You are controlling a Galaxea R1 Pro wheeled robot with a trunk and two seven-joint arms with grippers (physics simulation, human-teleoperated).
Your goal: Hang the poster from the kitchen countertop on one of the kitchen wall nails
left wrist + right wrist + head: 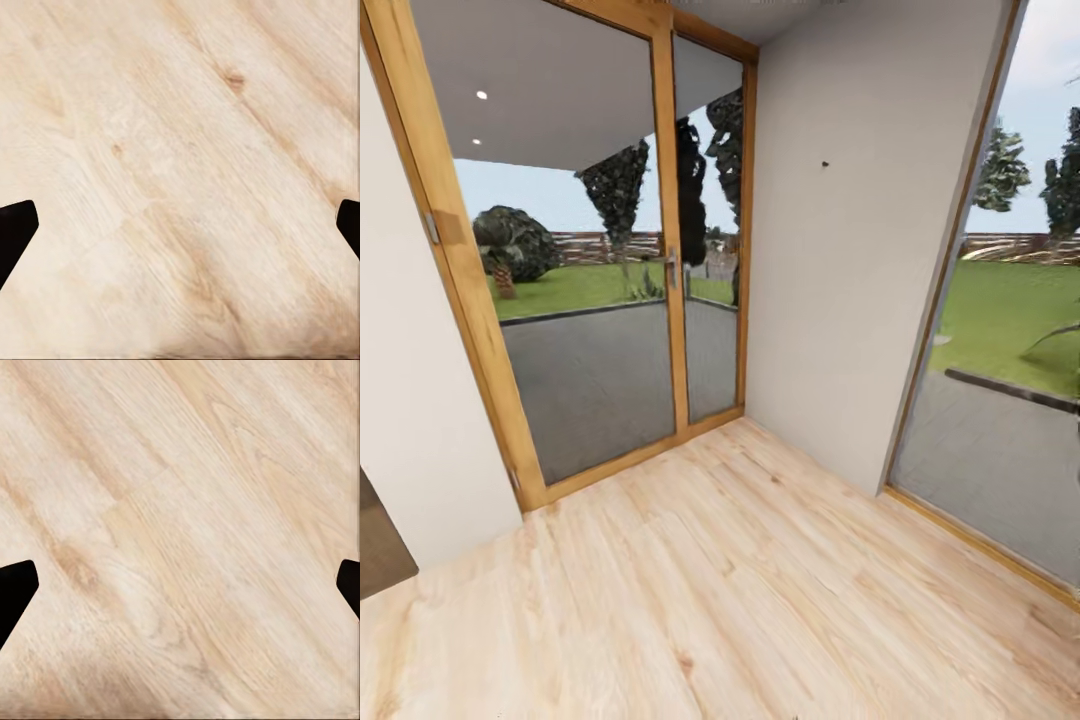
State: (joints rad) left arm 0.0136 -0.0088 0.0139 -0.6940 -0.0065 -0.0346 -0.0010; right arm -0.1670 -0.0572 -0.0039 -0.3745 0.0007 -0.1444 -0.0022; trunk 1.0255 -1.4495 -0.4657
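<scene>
A tiny dark wall nail [825, 163] sticks out of the pale grey-white wall panel [850, 250] ahead on the right. The poster and the kitchen countertop are out of view. My left gripper [180, 225] is open, its two black fingertips [15, 225] at the picture's edges with only light wooden floor [180, 150] between them. My right gripper [180, 585] is likewise open over the floor, dark fingertips [15, 585] spread wide and nothing held.
A wood-framed glass door [590, 250] stands ahead at the left, looking onto a paved terrace and lawn. Another tall window [1010, 350] flanks the wall panel at the right. A white wall [410, 400] rises at the left. Light plank floor [740, 600] stretches ahead.
</scene>
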